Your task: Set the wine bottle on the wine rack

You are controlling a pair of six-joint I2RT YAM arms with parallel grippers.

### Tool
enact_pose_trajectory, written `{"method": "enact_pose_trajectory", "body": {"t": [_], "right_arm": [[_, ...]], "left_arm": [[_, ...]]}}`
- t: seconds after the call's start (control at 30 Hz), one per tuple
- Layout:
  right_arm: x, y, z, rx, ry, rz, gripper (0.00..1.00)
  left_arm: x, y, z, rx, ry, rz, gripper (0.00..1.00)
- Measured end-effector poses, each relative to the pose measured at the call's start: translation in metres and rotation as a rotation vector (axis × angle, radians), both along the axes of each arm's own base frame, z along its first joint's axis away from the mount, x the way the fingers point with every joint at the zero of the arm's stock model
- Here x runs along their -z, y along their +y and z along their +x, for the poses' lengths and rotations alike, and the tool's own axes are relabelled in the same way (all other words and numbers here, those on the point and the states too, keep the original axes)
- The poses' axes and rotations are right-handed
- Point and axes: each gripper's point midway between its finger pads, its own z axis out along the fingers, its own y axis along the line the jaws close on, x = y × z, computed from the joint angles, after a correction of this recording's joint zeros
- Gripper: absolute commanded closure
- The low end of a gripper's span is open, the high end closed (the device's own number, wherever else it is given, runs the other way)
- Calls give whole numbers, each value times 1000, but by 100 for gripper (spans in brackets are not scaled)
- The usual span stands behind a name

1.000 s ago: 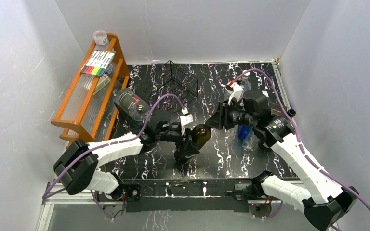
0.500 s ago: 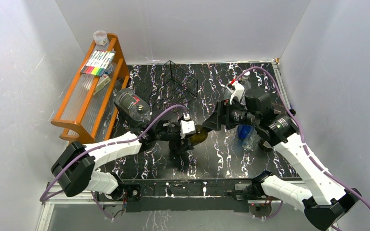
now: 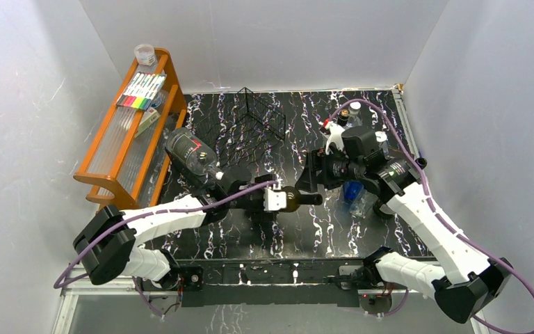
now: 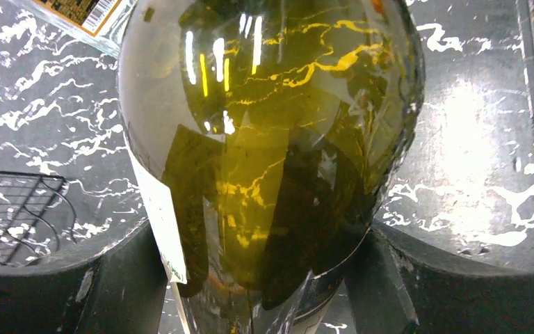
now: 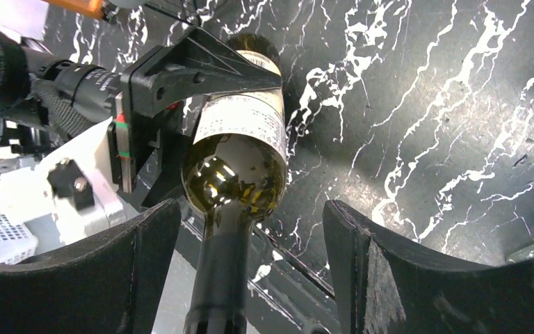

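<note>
Holding: left gripper (image 3: 277, 200) clamped on dark-green wine bottle (image 5: 235, 175), white label | right gripper (image 5: 250, 212) apart around neck

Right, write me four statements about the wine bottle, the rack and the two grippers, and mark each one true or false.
1. The left gripper is shut on the wine bottle. True.
2. The wine bottle lies in the wine rack. False: it is in the left gripper, well short of the rack.
3. The right gripper is clamped on the bottle's neck. False: its fingers stand open on either side of the neck, not touching it.
4. The neck points toward the right arm. True.
</note>
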Motion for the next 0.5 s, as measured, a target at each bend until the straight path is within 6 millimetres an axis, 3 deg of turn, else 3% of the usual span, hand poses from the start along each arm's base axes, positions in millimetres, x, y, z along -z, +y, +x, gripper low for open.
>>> {"method": "enact_pose_trajectory", "body": {"t": [0.13, 0.3, 0.5], "right_arm": [[10, -1, -2, -21, 25, -34, 15], [21, -2, -6, -40, 54, -50, 14], [54, -7, -27, -70, 153, -70, 15]], "left_arm": [[3, -1, -1, 38, -106, 56, 79], [5, 1, 2, 56, -189, 100, 80], [10, 5, 5, 54, -224, 126, 80]]}}
